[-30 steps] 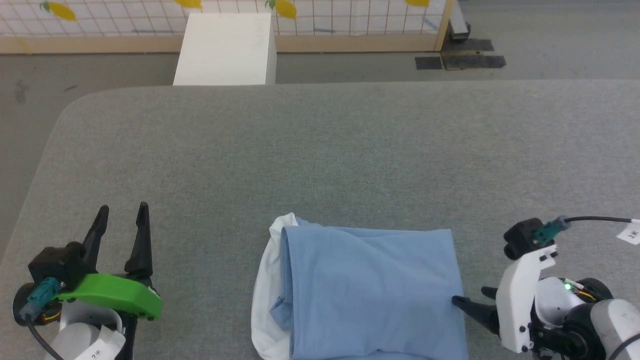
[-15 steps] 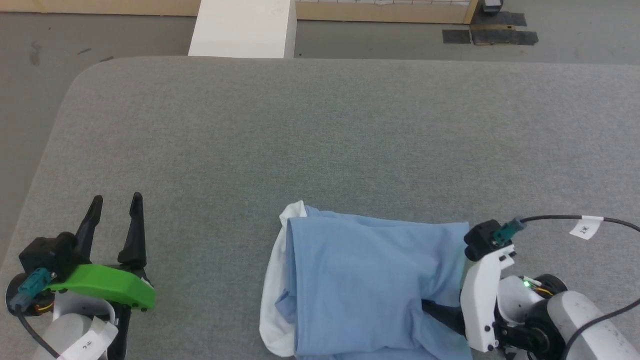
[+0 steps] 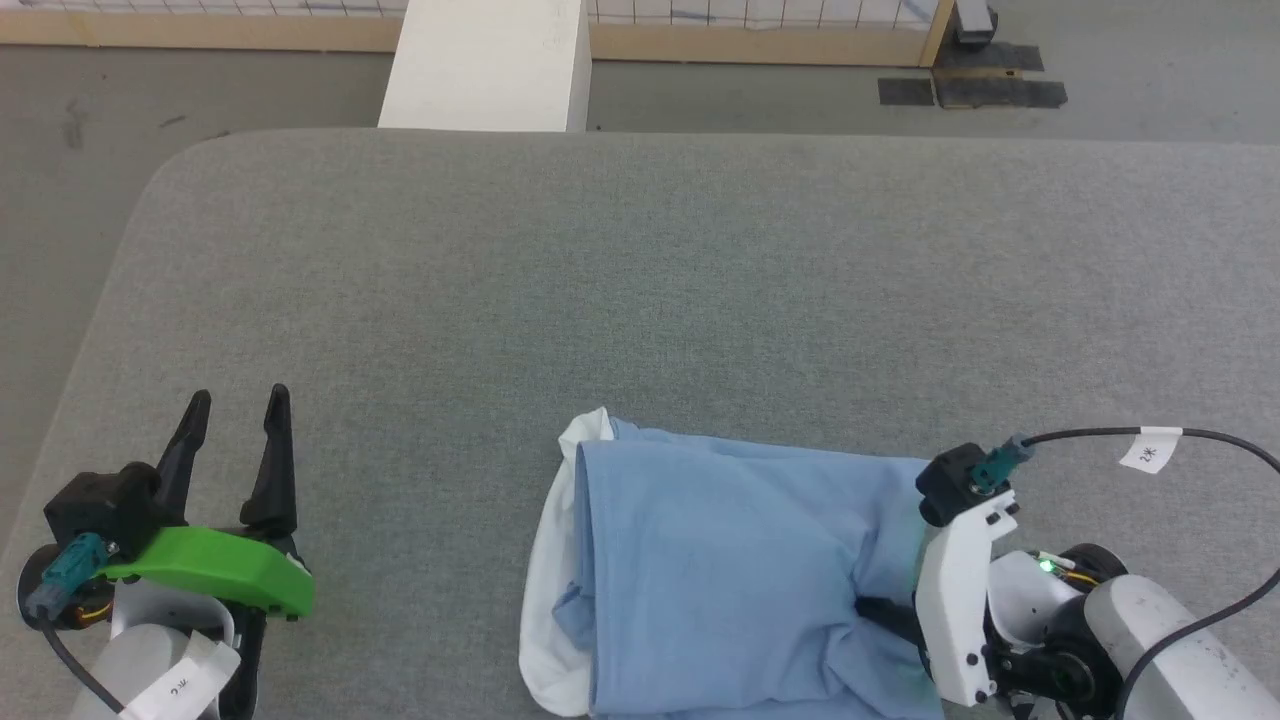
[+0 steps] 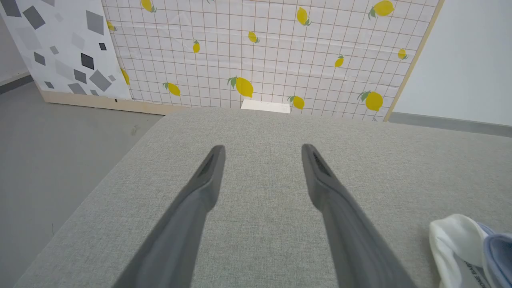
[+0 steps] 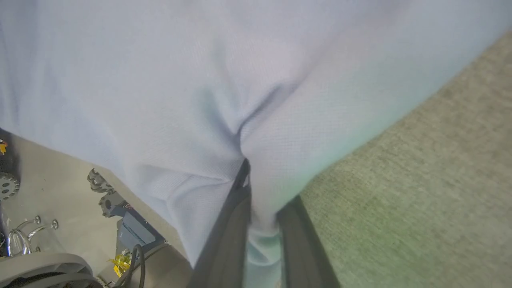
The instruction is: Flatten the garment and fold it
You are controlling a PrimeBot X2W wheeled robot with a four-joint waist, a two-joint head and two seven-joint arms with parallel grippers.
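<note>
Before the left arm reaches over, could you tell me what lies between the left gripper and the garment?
The stretch is bare grey tabletop: in the head view, nothing sits between the open left gripper and the garment.

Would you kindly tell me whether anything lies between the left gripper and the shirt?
Nothing visible does: just grey table lies between the left gripper and the shirt. The right gripper has its jaws shut on the shirt's right edge.

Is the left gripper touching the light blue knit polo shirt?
No, the left gripper hangs open over the grey fabric table, apart from the light blue knit polo shirt.
</note>
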